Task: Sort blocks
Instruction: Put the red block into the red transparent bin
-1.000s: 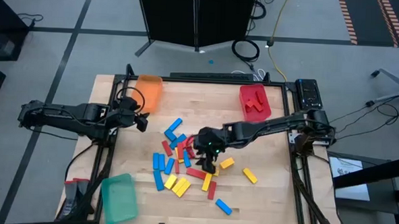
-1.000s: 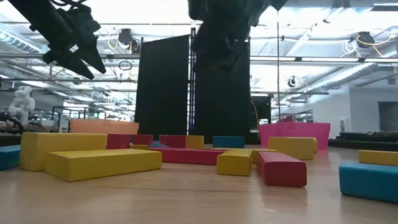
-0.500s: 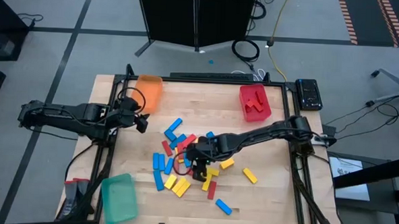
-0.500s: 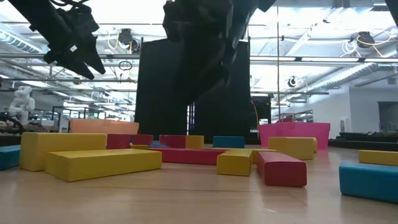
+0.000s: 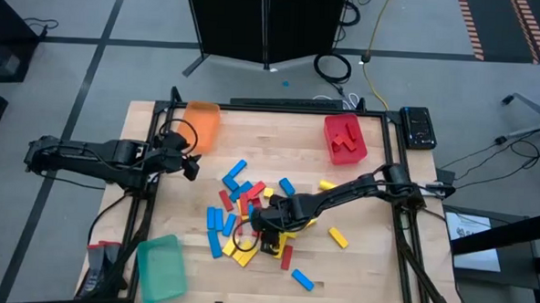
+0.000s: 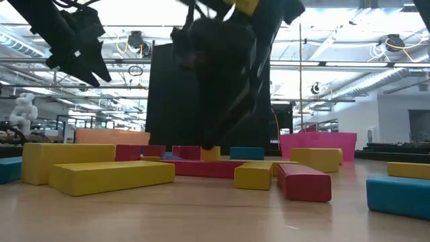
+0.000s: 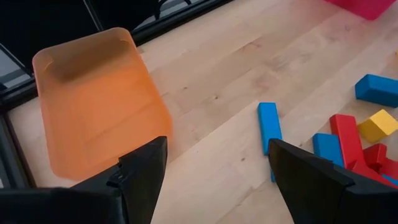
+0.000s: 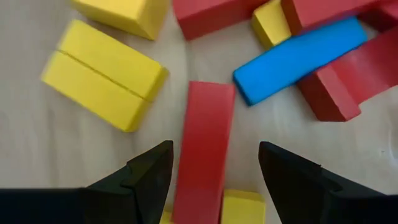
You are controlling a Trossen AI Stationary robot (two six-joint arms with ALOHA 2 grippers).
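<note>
Three trays: orange (image 5: 201, 125), red (image 5: 344, 139), green (image 5: 160, 267). Right gripper (image 8: 214, 177) spread over one red block (image 8: 200, 146); left gripper (image 7: 214, 180) spread, empty.

Blocks (image 5: 240, 214) lie clustered mid-surface (image 5: 365, 265), trays (image 5: 201, 123) at its far corners, another tray (image 5: 160, 265) at the near left corner.
</note>
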